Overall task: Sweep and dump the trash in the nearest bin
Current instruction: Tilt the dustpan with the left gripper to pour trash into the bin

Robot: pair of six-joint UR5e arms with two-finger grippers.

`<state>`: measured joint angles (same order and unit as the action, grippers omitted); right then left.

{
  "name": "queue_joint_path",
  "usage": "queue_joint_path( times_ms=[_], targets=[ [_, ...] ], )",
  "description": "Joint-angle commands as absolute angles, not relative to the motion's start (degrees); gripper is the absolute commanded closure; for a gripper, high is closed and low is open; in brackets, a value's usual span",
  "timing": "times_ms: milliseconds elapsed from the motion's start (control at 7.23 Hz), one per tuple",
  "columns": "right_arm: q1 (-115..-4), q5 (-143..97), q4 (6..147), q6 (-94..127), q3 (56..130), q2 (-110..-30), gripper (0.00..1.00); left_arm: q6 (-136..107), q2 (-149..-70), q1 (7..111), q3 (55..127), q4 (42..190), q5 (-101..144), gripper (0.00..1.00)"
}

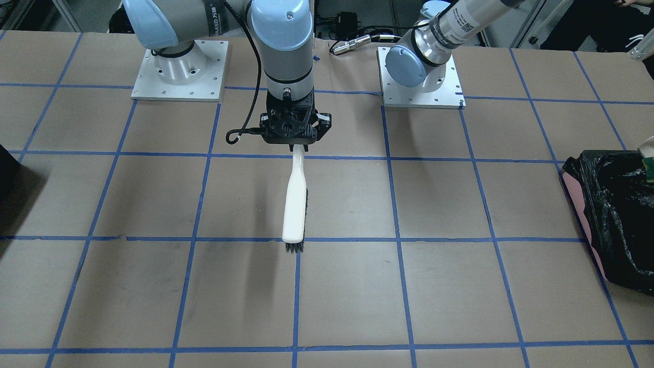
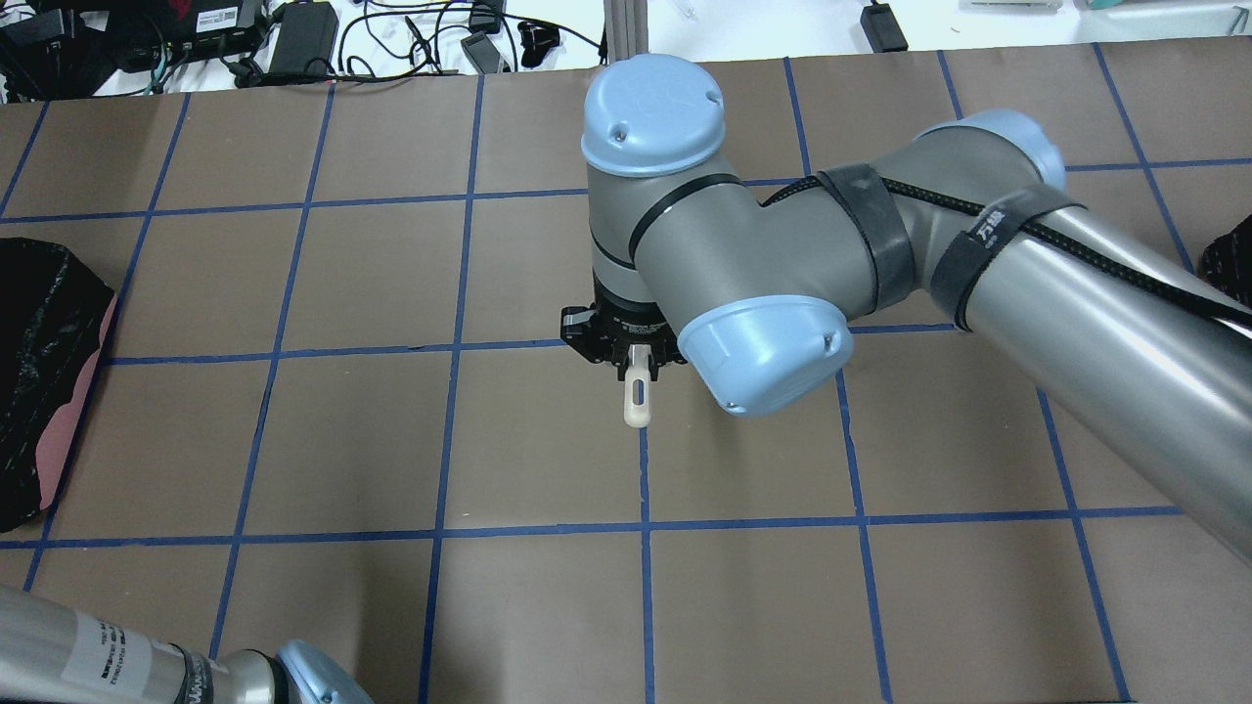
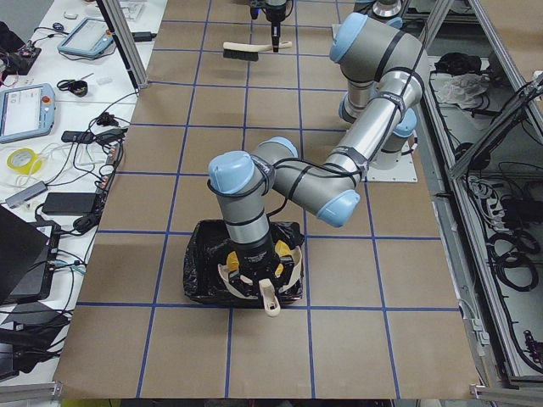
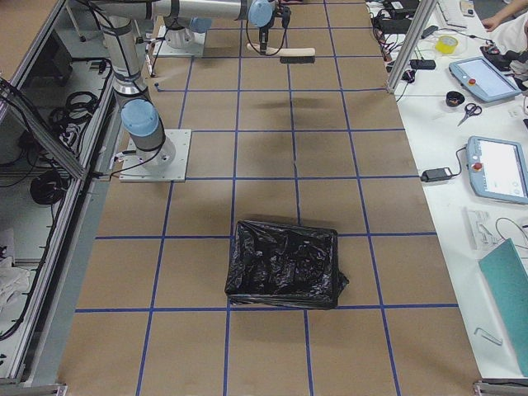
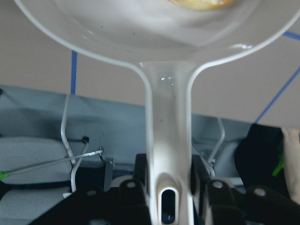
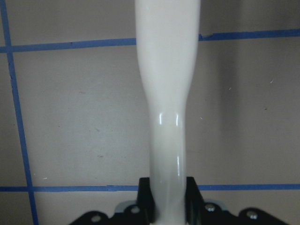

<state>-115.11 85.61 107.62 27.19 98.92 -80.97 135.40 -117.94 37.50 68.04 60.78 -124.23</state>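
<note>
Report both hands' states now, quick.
Left hand: shut on the handle of the white plastic dustpan.
Right hand: shut on the white-handled, black-bristled brush.

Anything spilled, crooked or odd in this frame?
Nothing stands out. The right gripper holds the brush by its handle above the table; the left gripper holds the dustpan over the black-lined bin. A golden piece lies in the pan.
</note>
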Motion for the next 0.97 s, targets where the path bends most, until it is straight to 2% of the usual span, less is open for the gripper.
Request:
queue_joint_path(
  times_ms=[0, 415, 829],
  targets=[
    [-114.43, 85.52, 109.86, 26.98, 102.21, -81.39, 1.00, 135.09, -116.90, 42.43, 72.58, 50.92, -130.15, 1.00],
    [-114.61, 85.17, 115.29, 27.76, 107.82, -81.83, 1.00, 134.13, -115.93, 42.89, 72.42, 50.71, -129.91, 1.00],
    [-115.49, 85.08, 116.46, 27.77, 109.16, -80.78, 1.00, 134.64, -111.90, 43.07, 72.25, 51.32, -119.40, 1.00]
  ],
)
